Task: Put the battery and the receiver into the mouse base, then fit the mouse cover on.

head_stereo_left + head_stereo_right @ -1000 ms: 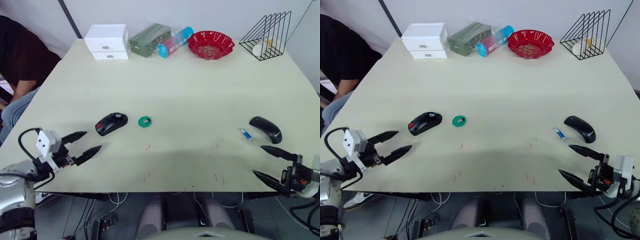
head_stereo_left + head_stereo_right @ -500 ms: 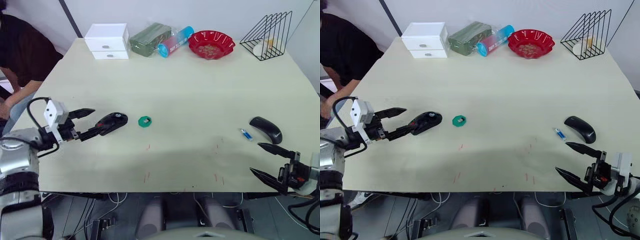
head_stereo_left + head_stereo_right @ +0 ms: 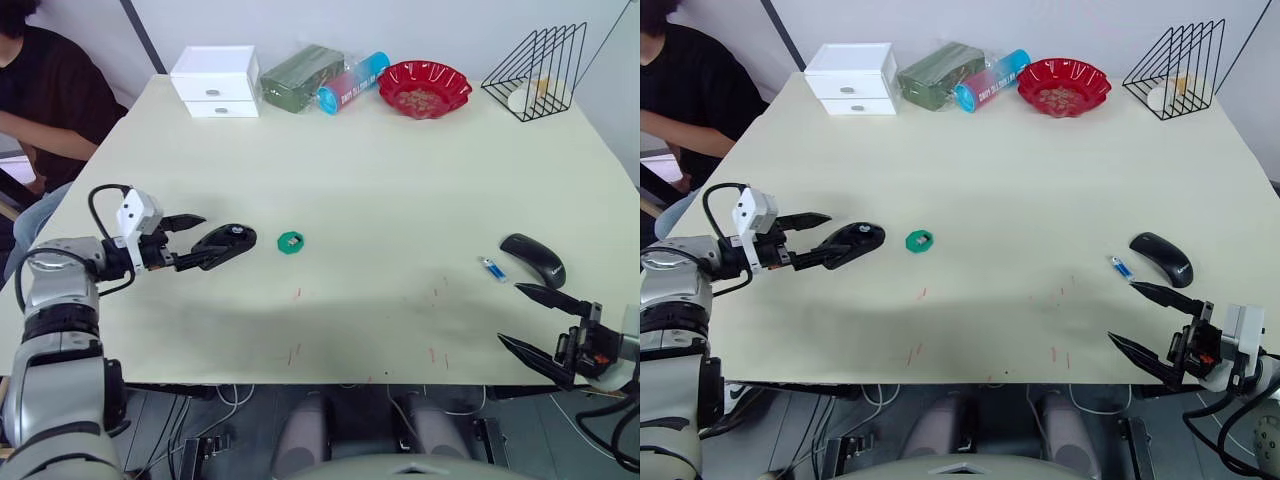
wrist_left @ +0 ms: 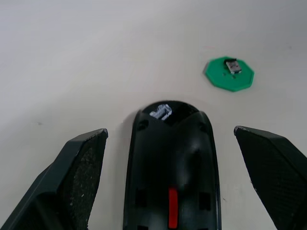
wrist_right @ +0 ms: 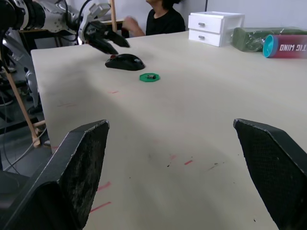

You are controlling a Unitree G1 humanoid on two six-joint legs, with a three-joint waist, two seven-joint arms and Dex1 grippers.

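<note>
The black mouse base [image 3: 228, 242] with red inner parts lies on the left of the table. My left gripper [image 3: 204, 241] is open, its fingers [image 4: 73, 177] standing on either side of the base's near end [image 4: 171, 163] without closing on it. Just right of the base, the tiny silvery receiver [image 4: 233, 66] rests on a green disc [image 3: 290, 242]. On the right side lie the blue battery [image 3: 491, 268] and, beside it, the glossy black mouse cover [image 3: 532, 258]. My right gripper [image 3: 510, 314] hangs open near the front edge, short of both.
Along the far edge stand a white drawer box [image 3: 213, 82], a green pack [image 3: 300, 78], a blue and pink can [image 3: 350, 84], a red bowl [image 3: 422, 88] and a wire rack [image 3: 535, 70]. A person [image 3: 40, 90] in black sits at the left.
My left gripper has moved a short way up to the mouse base, and its open fingers now flank the base. The right gripper has barely moved.
</note>
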